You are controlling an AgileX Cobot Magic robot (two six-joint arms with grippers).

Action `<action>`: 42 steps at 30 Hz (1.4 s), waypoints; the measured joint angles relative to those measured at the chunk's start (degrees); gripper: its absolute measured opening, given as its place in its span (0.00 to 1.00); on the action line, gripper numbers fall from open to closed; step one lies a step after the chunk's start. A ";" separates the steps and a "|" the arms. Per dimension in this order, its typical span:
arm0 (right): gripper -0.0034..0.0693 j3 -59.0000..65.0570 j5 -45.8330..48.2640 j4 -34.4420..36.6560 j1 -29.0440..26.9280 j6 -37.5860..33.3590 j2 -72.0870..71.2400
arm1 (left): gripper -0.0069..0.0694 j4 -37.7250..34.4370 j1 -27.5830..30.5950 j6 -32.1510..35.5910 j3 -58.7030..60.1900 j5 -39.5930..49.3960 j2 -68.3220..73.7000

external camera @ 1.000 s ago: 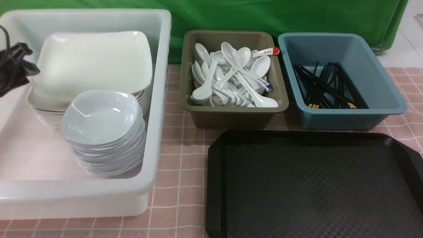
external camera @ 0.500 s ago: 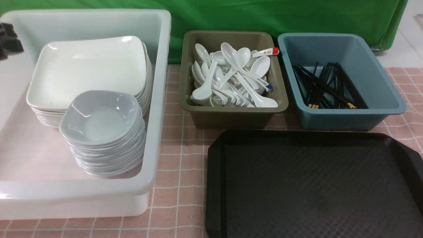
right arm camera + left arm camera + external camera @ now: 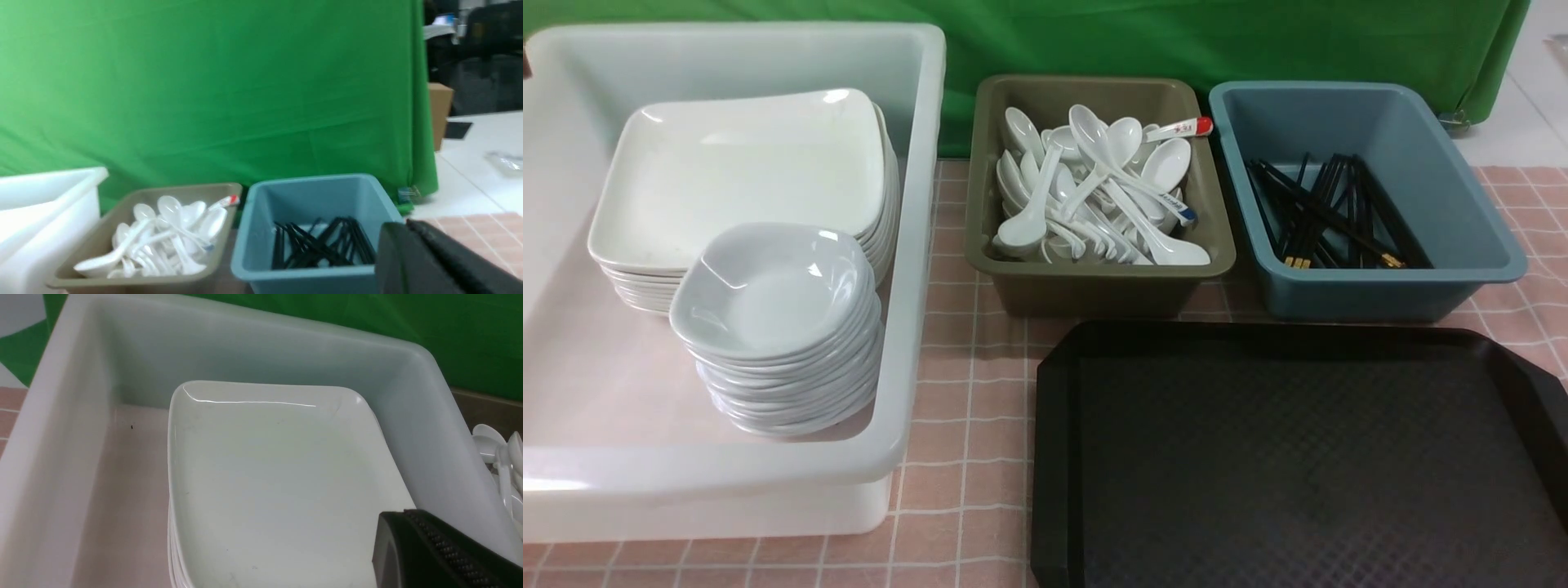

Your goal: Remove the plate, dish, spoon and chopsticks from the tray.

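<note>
Black tray (image 3: 1298, 457) looks bare, bumpy diamond skin. I judge clearing done. Shiny white square plate (image 3: 739, 175) tops stack in white tub (image 3: 915, 245). White spoons (image 3: 1094, 188) sit in olive tub (image 3: 1098, 282), thin black chopsticks (image 3: 1327, 212) in blue tub (image 3: 1372, 286). My left gripper (image 3: 441, 555) and right gripper (image 3: 437, 261) both pinched closed, holding nothing. Next: I park both arms.

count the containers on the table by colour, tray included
white tub: 1
olive tub: 1
blue tub: 1
black tray: 1
total: 4
</note>
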 joint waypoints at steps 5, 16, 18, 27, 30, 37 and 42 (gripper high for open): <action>0.10 3.16 0.41 0.25 0.00 0.00 -0.02 | 0.09 0.00 0.00 0.00 0.00 0.00 0.00; 0.13 9.31 0.73 -20.95 0.00 -0.11 -1.13 | 0.09 1.12 0.00 0.00 0.00 1.29 0.00; 0.14 12.92 0.94 -25.94 0.06 -0.11 -3.43 | 0.09 1.58 0.00 0.00 0.00 1.29 0.00; 0.17 15.63 8.01 -32.52 1.19 -0.15 -7.04 | 0.09 -0.92 -0.04 -1.82 0.00 10.89 -2.04; 0.18 15.43 9.08 -32.77 1.19 -0.15 -7.04 | 0.09 -0.98 -0.04 -2.16 0.00 18.04 -4.74; 0.21 15.32 9.72 -32.82 1.19 0.28 -7.04 | 0.09 -0.98 -0.07 -3.02 0.00 31.20 -10.59; 0.22 15.25 9.95 -32.82 1.19 8.56 -7.04 | 0.09 -0.79 -0.07 -3.88 0.00 32.71 -13.45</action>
